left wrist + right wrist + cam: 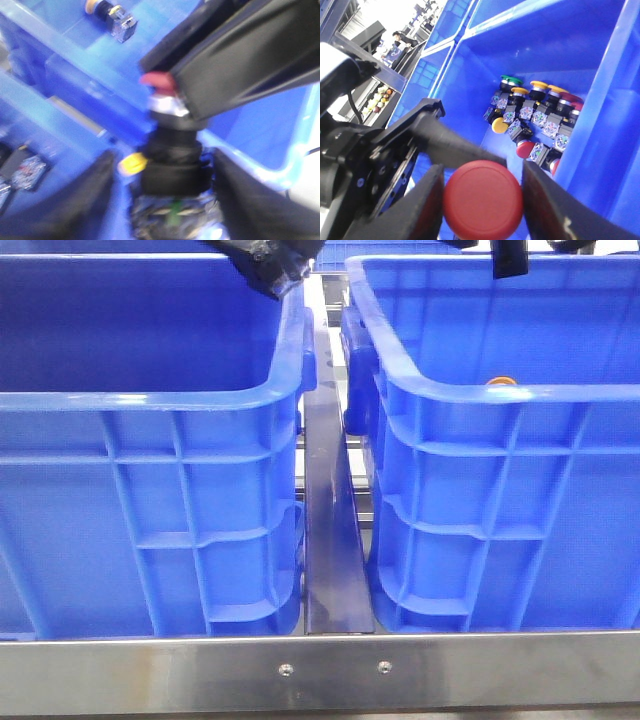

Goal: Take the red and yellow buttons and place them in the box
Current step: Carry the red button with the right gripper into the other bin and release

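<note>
My right gripper (pixel 482 197) is shut on the cap of a red button (pixel 482 200), a finger pressed on each side. In the left wrist view the same red button (pixel 157 82) points away from my left gripper (pixel 162 160). Its black body and clear contact block lie between the left fingers (pixel 95 195), with blue showing in a gap beside them. The right arm's fingers (pixel 240 65) cover most of the cap. Yellow-capped buttons (pixel 538 86) lie in a pile in a blue crate. A yellow tab sticks out from the side of the held button.
Two tall blue crates (pixel 150 400) (pixel 520 390) stand side by side with a metal rail (pixel 330 520) between them. An orange cap (pixel 500 382) peeks over the right crate's rim. An orange-capped button (pixel 107 10) lies alone in one crate. Green and red buttons (pixel 510 80) lie in the pile.
</note>
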